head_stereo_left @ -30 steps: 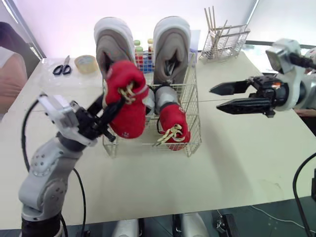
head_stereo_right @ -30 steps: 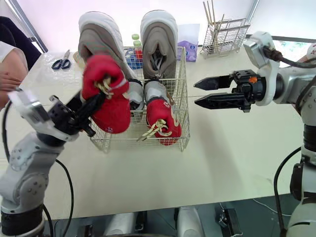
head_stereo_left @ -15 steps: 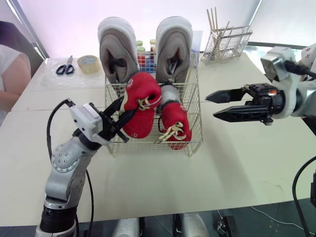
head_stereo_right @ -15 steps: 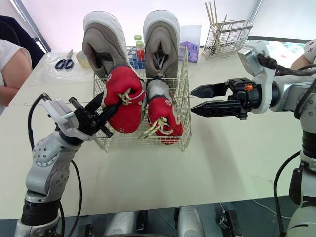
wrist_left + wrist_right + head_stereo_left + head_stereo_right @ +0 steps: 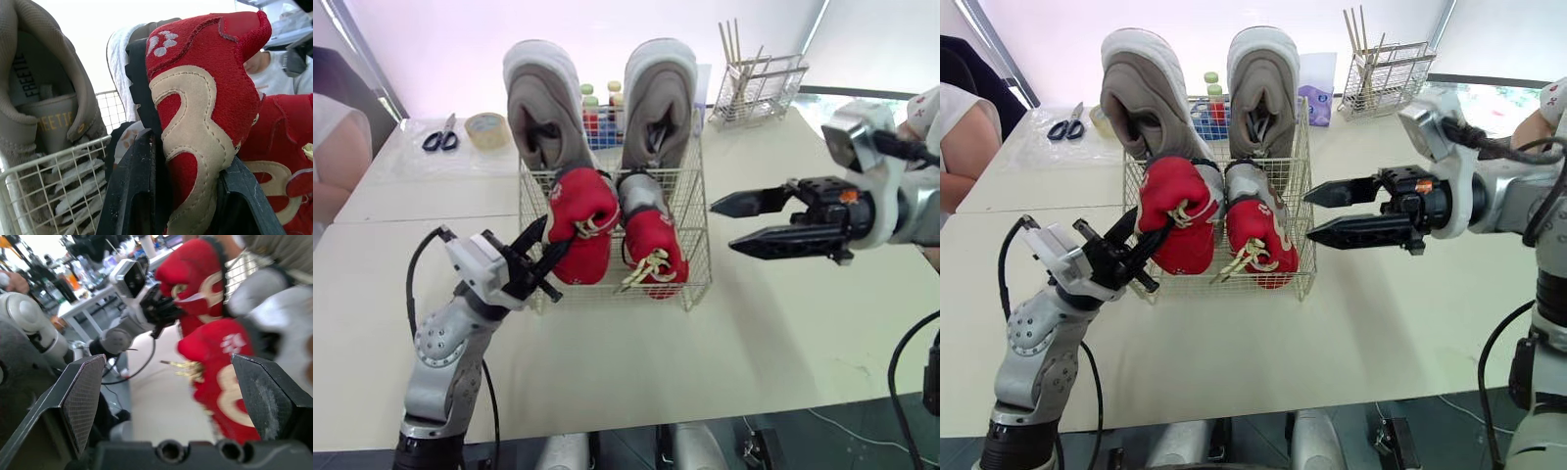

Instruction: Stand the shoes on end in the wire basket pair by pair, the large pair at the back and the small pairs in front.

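Note:
The wire basket (image 5: 698, 220) stands mid-table. At its back two large grey shoes (image 5: 540, 98) (image 5: 658, 93) stand on end. A small grey shoe (image 5: 641, 191) sits in front of them. A red small shoe (image 5: 653, 250) stands at the front right. My left gripper (image 5: 548, 243) is shut on a second red shoe (image 5: 581, 221), held low at the basket's front left; the left wrist view shows that red shoe (image 5: 205, 122) pinched between the fingers. My right gripper (image 5: 724, 226) hovers open just right of the basket, pointing at it.
Scissors (image 5: 438, 135) and a tape roll (image 5: 485, 127) lie at the back left. Bottles (image 5: 597, 106) stand behind the basket, and a small wire rack with sticks (image 5: 759, 78) sits at the back right. A person's arm (image 5: 333, 147) is at the left table edge.
My left gripper has brought the red shoe down from above the basket's front into its front left. My right gripper has shifted slightly toward the basket.

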`<act>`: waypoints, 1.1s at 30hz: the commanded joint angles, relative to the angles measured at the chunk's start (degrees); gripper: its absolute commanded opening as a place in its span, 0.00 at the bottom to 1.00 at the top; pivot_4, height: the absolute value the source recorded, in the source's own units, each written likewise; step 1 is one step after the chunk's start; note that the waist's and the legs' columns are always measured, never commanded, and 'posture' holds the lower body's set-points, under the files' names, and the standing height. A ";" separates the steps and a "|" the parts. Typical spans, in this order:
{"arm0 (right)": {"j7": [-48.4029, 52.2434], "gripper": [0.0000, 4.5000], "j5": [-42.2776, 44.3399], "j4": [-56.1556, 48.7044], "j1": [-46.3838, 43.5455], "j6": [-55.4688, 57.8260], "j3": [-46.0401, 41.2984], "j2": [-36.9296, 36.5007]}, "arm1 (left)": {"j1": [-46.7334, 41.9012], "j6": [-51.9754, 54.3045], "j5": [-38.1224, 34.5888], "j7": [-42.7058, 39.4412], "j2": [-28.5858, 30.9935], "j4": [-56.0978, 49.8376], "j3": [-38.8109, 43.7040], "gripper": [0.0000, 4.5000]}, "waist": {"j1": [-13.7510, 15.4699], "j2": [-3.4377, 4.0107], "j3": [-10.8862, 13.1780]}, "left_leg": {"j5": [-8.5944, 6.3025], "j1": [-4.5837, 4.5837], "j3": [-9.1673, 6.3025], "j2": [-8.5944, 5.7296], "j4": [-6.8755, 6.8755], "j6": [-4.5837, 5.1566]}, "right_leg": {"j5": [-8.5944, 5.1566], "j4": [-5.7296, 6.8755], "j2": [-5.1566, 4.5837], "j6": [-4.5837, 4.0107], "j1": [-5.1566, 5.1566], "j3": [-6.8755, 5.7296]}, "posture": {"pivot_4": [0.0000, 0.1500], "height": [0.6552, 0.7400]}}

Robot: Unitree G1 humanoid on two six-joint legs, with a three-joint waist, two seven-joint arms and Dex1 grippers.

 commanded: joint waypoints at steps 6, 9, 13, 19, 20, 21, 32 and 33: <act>-6.29 1.00 4.71 -5.61 6.79 -0.23 -2.02 0.89 | -0.75 -3.42 3.82 -1.28 1.35 4.91 -1.13 0.17 | 0.01 0.04 -0.03 | 0.00 0.03 0.02 -0.01 0.01 0.00 | -0.01 0.00 0.01 -0.01 0.01 0.00 | 1.00 1.00; -6.70 1.00 6.30 -5.52 8.00 0.37 -3.43 -0.39 | 0.15 -1.16 0.33 -1.46 1.61 3.74 -0.44 0.17 | 0.07 0.04 -0.03 | 0.00 0.03 0.02 -0.01 0.02 0.00 | -0.01 0.00 0.00 -0.03 0.01 0.01 | 1.00 1.00; -7.41 1.00 8.16 -7.24 9.69 0.54 -3.56 -1.56 | 1.89 2.83 -3.77 -0.71 2.05 2.45 0.47 0.17 | -0.12 0.04 -0.04 | -0.01 0.02 0.00 -0.01 0.02 0.02 | 0.00 -0.03 -0.01 -0.02 0.02 0.01 | 1.00 1.00; -8.08 1.00 7.39 -6.52 9.86 -1.32 -1.89 -0.88 | 2.90 6.51 -7.61 -2.02 3.87 1.64 1.72 0.57 | -0.05 0.10 -0.07 | -0.02 0.05 0.01 0.02 0.01 0.03 | -0.01 -0.02 0.05 -0.03 0.02 0.01 | 1.00 1.00; -7.90 1.00 7.16 -6.41 9.83 -1.62 -1.62 -1.00 | 2.98 7.24 -8.35 -2.12 4.33 1.01 2.16 0.69 | 0.03 0.10 -0.07 | -0.01 0.03 0.01 0.02 0.01 0.03 | -0.04 -0.03 0.05 -0.07 0.01 0.01 | 1.00 1.00; -7.67 1.00 6.80 -6.18 9.73 -1.98 -1.26 -1.04 | 3.43 8.54 -9.82 -2.33 5.01 -0.04 2.84 0.79 | 0.10 0.10 -0.07 | -0.01 0.03 0.00 0.02 0.02 0.03 | -0.10 -0.04 0.04 -0.19 0.02 0.01 | 1.00 1.00; -4.73 1.00 2.33 -4.42 10.04 -6.10 2.86 -0.48 | 10.08 24.63 -31.92 -2.19 16.16 -13.05 13.89 0.90 | -0.03 0.06 -0.03 | -0.01 -0.04 -0.02 0.05 0.01 0.03 | -0.12 -0.20 0.04 -0.21 0.00 0.01 | 1.00 1.00; -4.53 1.00 1.97 -4.32 10.04 -6.39 3.17 -0.36 | 10.65 25.64 -33.29 -2.32 17.33 -13.50 15.08 0.90 | -0.02 0.08 -0.03 | -0.02 -0.05 -0.03 0.06 0.00 0.03 | -0.12 -0.25 0.05 -0.22 0.01 0.01 | 1.00 1.00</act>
